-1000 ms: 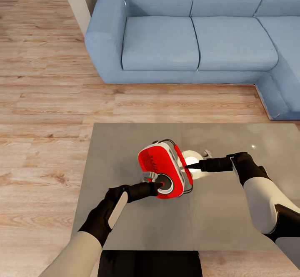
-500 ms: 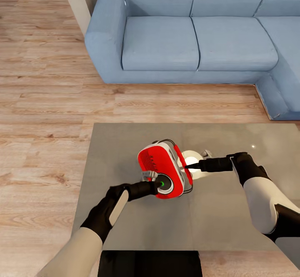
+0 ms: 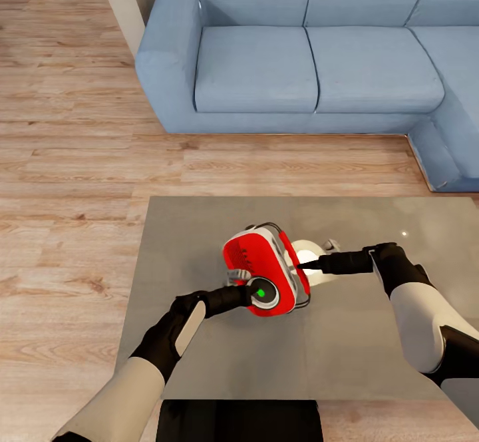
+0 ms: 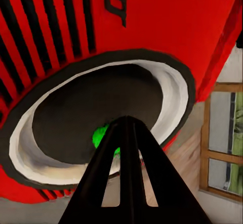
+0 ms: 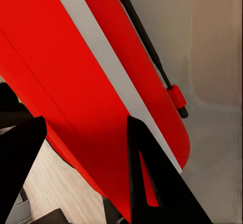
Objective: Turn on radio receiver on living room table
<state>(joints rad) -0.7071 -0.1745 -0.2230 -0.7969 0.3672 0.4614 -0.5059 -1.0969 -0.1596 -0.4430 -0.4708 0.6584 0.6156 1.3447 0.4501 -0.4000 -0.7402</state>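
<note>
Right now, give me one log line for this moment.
left gripper: shut, tip on dial | right gripper: holding radio receiver | dial light: green | radio: tilted, above table

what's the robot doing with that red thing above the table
It is working a red radio receiver held up above the grey table in front of a blue sofa. The left gripper, fingers together, presses at the round dial on the radio's front, where a green light shows in the centre. The right gripper reaches in from the other side and holds the radio by its edge.
</note>
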